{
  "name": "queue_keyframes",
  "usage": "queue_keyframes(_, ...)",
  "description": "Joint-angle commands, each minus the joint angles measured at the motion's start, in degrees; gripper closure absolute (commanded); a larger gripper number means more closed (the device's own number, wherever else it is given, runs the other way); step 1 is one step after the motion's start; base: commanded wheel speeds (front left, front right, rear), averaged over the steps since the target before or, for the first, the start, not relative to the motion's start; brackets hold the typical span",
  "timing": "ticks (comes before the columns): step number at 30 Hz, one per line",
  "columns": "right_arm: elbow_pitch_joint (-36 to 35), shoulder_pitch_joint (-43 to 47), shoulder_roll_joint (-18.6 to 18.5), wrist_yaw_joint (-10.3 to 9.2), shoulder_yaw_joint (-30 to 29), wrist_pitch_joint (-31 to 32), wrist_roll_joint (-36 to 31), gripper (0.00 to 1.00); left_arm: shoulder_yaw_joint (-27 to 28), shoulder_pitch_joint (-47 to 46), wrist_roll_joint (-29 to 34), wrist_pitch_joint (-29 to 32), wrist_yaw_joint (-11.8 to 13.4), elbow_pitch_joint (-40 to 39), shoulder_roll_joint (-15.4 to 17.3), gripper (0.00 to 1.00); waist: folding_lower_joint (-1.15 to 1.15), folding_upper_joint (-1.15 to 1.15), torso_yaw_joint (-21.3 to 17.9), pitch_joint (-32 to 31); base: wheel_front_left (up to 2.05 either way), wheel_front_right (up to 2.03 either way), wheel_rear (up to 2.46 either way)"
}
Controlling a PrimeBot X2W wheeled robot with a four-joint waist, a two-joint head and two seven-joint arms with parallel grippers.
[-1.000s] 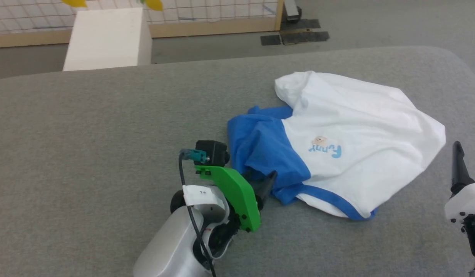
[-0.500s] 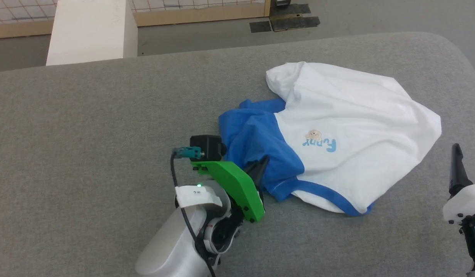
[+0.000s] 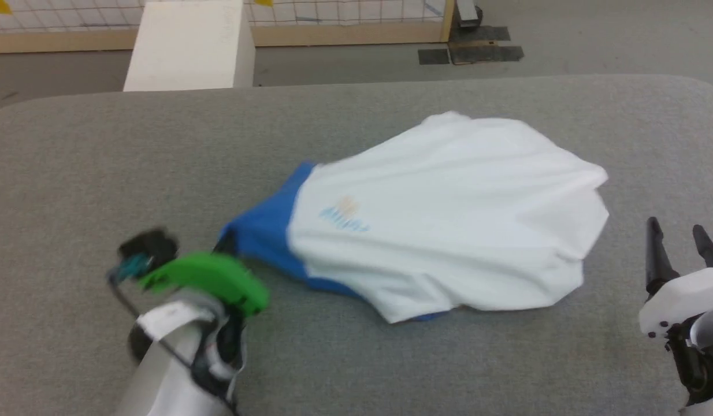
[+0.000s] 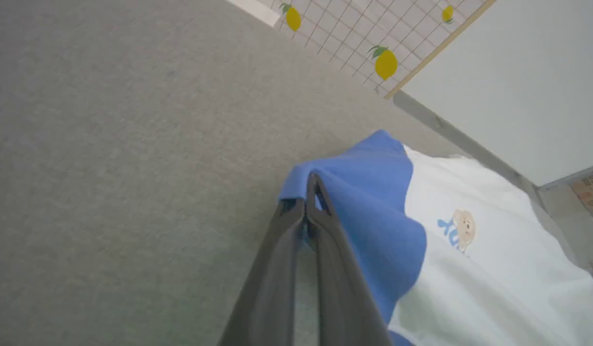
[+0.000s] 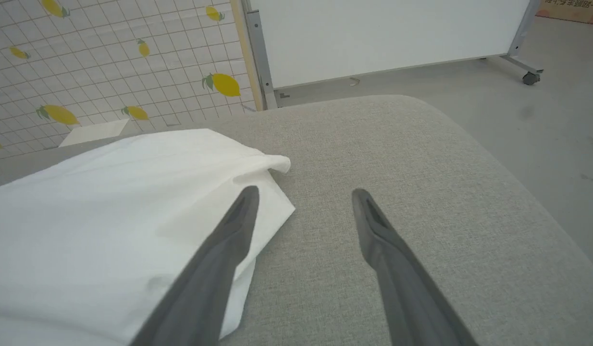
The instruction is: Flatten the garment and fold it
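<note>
Blue sleeve (image 4: 368,202) pinched: flattening step.
My left gripper (image 4: 312,185) clamps the T-shirt (image 3: 449,214) by that sleeve, mid grey table (image 3: 131,173); my right gripper (image 5: 303,192), spread wide and empty, hovers nearer the table's right edge. Next, I judge: grip the white hem (image 5: 272,211), pull taut.

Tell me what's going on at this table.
A two-armed robot is working on a white T-shirt with blue sleeves, which lies on a grey padded table. Its left gripper is shut on the edge of a blue sleeve. Its right gripper is open near the shirt's white end and holds nothing. The shirt is rumpled, not yet flat and not yet folded.
</note>
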Motion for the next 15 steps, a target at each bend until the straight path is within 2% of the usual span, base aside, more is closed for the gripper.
queue_keyframes(1,0.19,-0.23,0.27,-0.08,0.58,-0.13,-0.24,0.00,1.48,2.86,0.04,-0.74,1.76,1.10,0.77,1.00,0.00,0.00,1.05,-0.58,0.00,0.00,0.00)
queue_keyframes(3,0.72,0.20,0.40,-0.08,1.76,0.10,-0.18,0.00,4.20,7.52,-2.46,-1.46,3.01,2.82,0.41,1.00,0.00,0.00,2.15,-0.79,0.00,0.00,0.00)
queue_keyframes(4,0.83,0.42,0.42,-0.08,2.00,0.20,-0.19,0.00,4.64,7.86,-3.18,-1.89,2.38,2.58,0.01,1.00,0.00,0.00,2.43,-0.87,0.00,0.00,0.00)
queue_keyframes(5,0.83,0.77,0.45,-0.08,2.29,0.32,-0.23,0.00,5.23,8.00,-4.15,-2.80,1.15,1.66,-0.67,0.85,0.00,0.00,2.79,-0.98,0.00,0.00,0.00)
queue_keyframes(6,0.77,1.05,0.47,-0.08,2.43,0.39,-0.24,0.00,5.27,7.85,-4.20,-3.82,-0.06,0.73,-0.77,0.12,0.00,0.00,3.16,-1.10,0.00,0.00,0.00)
queue_keyframes(7,0.68,1.38,0.49,-0.08,2.65,0.58,-0.20,0.00,5.07,7.49,-3.74,-5.28,-1.66,-0.55,-0.56,0.00,0.00,0.00,3.60,-1.27,0.00,0.00,0.00)
queue_keyframes(9,0.44,1.96,0.50,-0.08,3.57,1.36,-0.18,0.00,4.85,6.92,-2.33,-8.34,-4.36,-2.75,0.45,0.00,0.00,0.00,4.19,-1.56,0.00,0.00,0.00)
queue_keyframes(11,0.23,2.63,0.45,-0.08,5.16,2.98,0.09,0.00,4.48,6.86,0.78,-12.00,-5.63,-4.61,2.02,0.00,0.00,0.00,4.58,-1.88,0.00,0.00,0.00)
queue_keyframes(12,-0.10,3.28,0.07,-0.08,7.22,5.21,0.57,0.00,4.09,7.60,5.45,-14.33,-5.68,-6.14,3.83,0.00,0.00,0.00,4.82,-2.09,0.00,0.00,0.00)
queue_keyframes(15,-0.01,3.98,-1.16,-0.08,10.02,10.09,0.11,0.00,4.24,9.84,12.52,-15.48,-3.97,-8.03,5.23,0.00,0.00,0.00,5.01,-2.08,0.00,0.00,0.00)
